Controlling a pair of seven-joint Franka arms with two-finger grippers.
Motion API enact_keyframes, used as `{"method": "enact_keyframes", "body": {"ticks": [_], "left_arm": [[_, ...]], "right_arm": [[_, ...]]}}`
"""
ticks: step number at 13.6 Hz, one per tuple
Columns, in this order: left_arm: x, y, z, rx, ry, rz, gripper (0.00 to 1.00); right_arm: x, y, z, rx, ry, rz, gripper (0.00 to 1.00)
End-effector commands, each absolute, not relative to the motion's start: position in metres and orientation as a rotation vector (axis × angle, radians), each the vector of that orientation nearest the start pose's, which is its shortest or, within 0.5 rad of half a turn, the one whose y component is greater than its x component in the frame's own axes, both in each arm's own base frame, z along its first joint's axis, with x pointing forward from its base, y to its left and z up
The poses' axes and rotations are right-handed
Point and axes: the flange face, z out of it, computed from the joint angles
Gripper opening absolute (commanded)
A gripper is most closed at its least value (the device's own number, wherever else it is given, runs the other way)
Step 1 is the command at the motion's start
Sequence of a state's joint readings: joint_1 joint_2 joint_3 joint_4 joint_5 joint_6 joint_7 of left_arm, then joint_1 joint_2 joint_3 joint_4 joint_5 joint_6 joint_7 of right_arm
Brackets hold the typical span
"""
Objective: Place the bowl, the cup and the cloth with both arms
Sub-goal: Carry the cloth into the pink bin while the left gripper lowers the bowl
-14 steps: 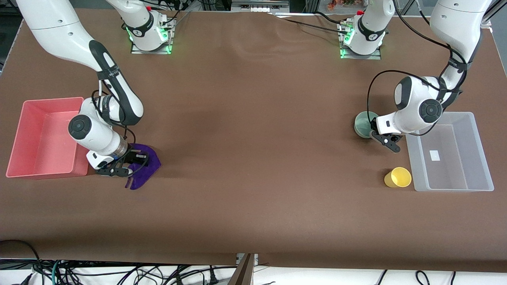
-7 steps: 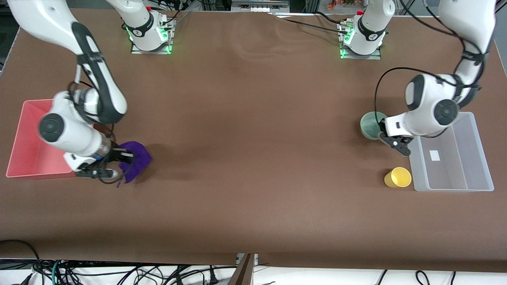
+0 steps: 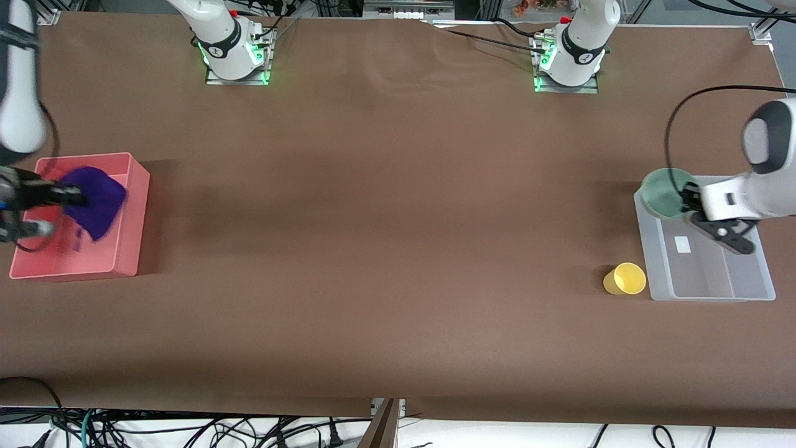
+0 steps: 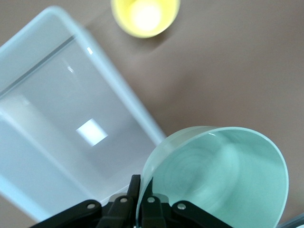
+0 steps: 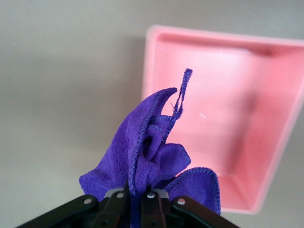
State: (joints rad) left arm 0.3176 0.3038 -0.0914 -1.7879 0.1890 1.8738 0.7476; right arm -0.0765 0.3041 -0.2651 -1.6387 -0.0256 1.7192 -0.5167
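My left gripper (image 3: 689,203) is shut on the rim of the mint-green bowl (image 3: 664,193) and holds it in the air over the corner of the clear bin (image 3: 765,274). In the left wrist view the bowl (image 4: 223,178) hangs tilted from my gripper (image 4: 141,197). The yellow cup (image 3: 625,279) stands on the table beside the clear bin; it also shows in the left wrist view (image 4: 145,16). My right gripper (image 3: 65,198) is shut on the purple cloth (image 3: 96,200) and holds it over the pink bin (image 3: 134,205). In the right wrist view the cloth (image 5: 152,156) hangs from my gripper (image 5: 138,199).
The pink bin (image 5: 266,123) sits at the right arm's end of the table. The clear bin (image 4: 47,118) sits at the left arm's end and holds a small white label (image 3: 682,244). Brown table surface lies between them.
My right gripper has carried the cloth from the table up over the pink bin. My left gripper has lifted the bowl and moved it toward the clear bin. The cup has not moved.
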Motion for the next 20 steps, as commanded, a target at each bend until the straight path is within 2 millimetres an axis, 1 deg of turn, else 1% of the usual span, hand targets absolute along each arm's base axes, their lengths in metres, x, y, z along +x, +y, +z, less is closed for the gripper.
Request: {"method": "enact_keyframes", "body": {"ticks": [1,2,3,4,5,6,7,8,9,10,11,12,13,14,15,16,17,18,19,20], "left_arm": [[0.604,0.206,0.335,-2.945,0.963,0.425,0.0],[0.603,0.222,0.313,-2.955,0.973,0.411,0.0],[0.601,0.241,0.292,-2.957,0.991,0.386,0.0],[0.599,0.259,0.275,-2.953,1.028,0.352,0.0],[0.595,0.274,0.252,-2.964,1.045,0.328,0.0],[0.593,0.281,0.236,-2.974,1.049,0.314,0.0],[0.592,0.285,0.229,-2.976,1.046,0.302,0.0],[0.592,0.285,0.224,-2.982,1.048,0.301,0.0],[0.593,0.284,0.222,-2.982,1.048,0.3,0.24],[0.592,0.284,0.221,-2.988,1.045,0.301,0.99],[0.589,0.287,0.221,-2.995,1.04,0.307,1.0],[0.59,0.285,0.228,-2.994,1.044,0.306,1.0],[0.593,0.282,0.244,-2.981,1.051,0.299,1.0],[0.598,0.273,0.264,-2.967,1.067,0.283,1.0],[0.604,0.257,0.292,-2.954,1.081,0.259,1.0],[0.611,0.236,0.314,-2.942,1.11,0.241,1.0],[0.619,0.222,0.334,-2.935,1.104,0.212,1.0],[0.629,0.207,0.345,-2.912,1.142,0.181,1.0],[0.642,0.187,0.356,-2.877,1.211,0.141,1.0],[0.656,0.157,0.359,-2.822,1.325,0.118,1.0]], "right_arm": [[0.56,-0.253,0.41,-3.075,-0.321,0.438,0.0],[0.55,-0.264,0.391,-3.067,-0.294,0.459,0.0],[0.538,-0.275,0.366,-3.065,-0.265,0.472,0.0],[0.528,-0.28,0.339,-3.074,-0.256,0.454,0.0],[0.52,-0.282,0.312,-3.089,-0.261,0.421,0.0],[0.517,-0.282,0.294,-3.118,-0.268,0.373,0.0],[0.517,-0.282,0.278,-3.141,-0.282,0.345,0.0],[0.519,-0.282,0.268,-3.151,-0.288,0.341,0.0],[0.522,-0.279,0.258,-3.15,-0.286,0.338,0.0],[0.526,-0.275,0.25,-3.142,-0.261,0.303,0.0],[0.529,-0.27,0.242,-3.135,-0.258,0.296,0.0],[0.53,-0.265,0.236,-3.124,-0.25,0.294,0.0],[0.531,-0.261,0.231,-3.105,-0.228,0.295,0.1],[0.532,-0.259,0.232,-3.097,-0.219,0.285,0.86],[0.538,-0.261,0.245,-3.105,-0.221,0.251,1.0],[0.546,-0.262,0.269,-3.11,-0.221,0.206,1.0],[0.557,-0.263,0.296,-3.104,-0.221,0.186,1.0],[0.571,-0.264,0.327,-3.096,-0.233,0.18,1.0],[0.585,-0.264,0.362,-3.092,-0.244,0.17,1.0],[0.596,-0.262,0.393,-3.096,-0.261,0.151,1.0]]}}
